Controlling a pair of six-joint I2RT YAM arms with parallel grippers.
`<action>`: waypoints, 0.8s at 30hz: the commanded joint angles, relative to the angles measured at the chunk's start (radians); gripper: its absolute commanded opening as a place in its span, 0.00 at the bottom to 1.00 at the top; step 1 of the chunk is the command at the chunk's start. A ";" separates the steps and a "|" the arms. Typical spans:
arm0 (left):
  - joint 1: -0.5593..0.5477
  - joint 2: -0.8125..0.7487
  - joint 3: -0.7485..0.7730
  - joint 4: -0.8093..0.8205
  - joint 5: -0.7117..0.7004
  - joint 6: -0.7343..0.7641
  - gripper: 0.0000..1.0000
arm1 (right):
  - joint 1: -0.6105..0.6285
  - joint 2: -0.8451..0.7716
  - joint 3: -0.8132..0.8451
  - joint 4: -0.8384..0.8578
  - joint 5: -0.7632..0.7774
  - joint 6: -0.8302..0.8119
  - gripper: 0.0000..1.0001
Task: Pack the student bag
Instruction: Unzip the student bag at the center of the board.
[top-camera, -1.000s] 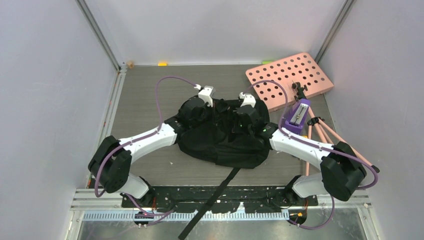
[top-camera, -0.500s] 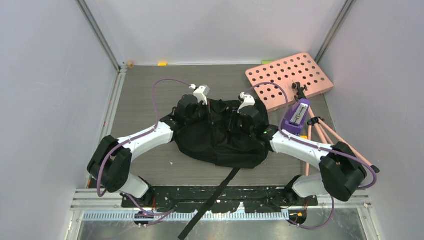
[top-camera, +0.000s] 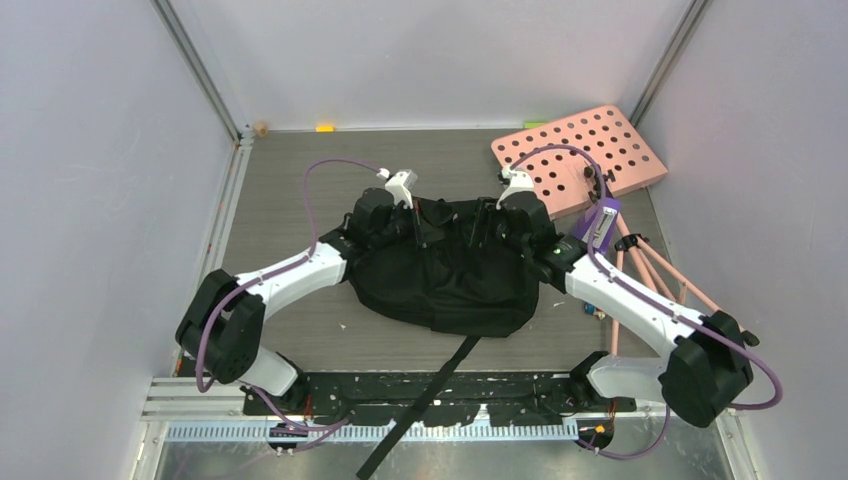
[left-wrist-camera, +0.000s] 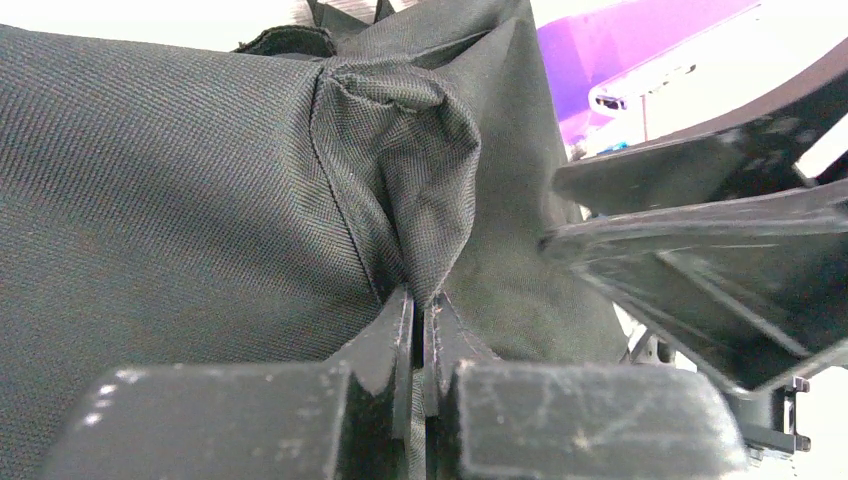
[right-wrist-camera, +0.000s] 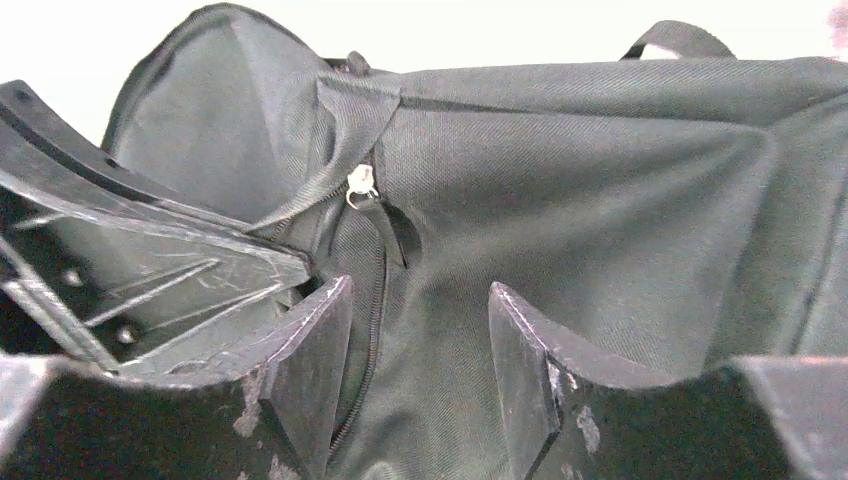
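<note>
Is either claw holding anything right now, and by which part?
The left claw is shut on the student bag, pinching a raised fold of its black fabric. The right claw is open near the zipper, holding nothing.

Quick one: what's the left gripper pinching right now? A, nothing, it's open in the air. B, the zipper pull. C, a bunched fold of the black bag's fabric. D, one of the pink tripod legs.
C: the left wrist view shows the left gripper closed tight on a bunched fold of the student bag, with the fabric squeezed up between its two fingers.
</note>
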 joint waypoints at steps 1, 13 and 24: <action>-0.001 0.006 0.031 0.005 0.054 -0.034 0.00 | -0.017 0.077 0.043 0.039 -0.148 -0.059 0.58; 0.000 0.003 0.039 -0.036 0.034 -0.046 0.00 | -0.027 0.195 0.059 0.145 -0.221 -0.099 0.48; 0.000 0.015 0.043 -0.039 0.040 -0.065 0.00 | -0.027 0.250 0.071 0.217 -0.214 -0.167 0.39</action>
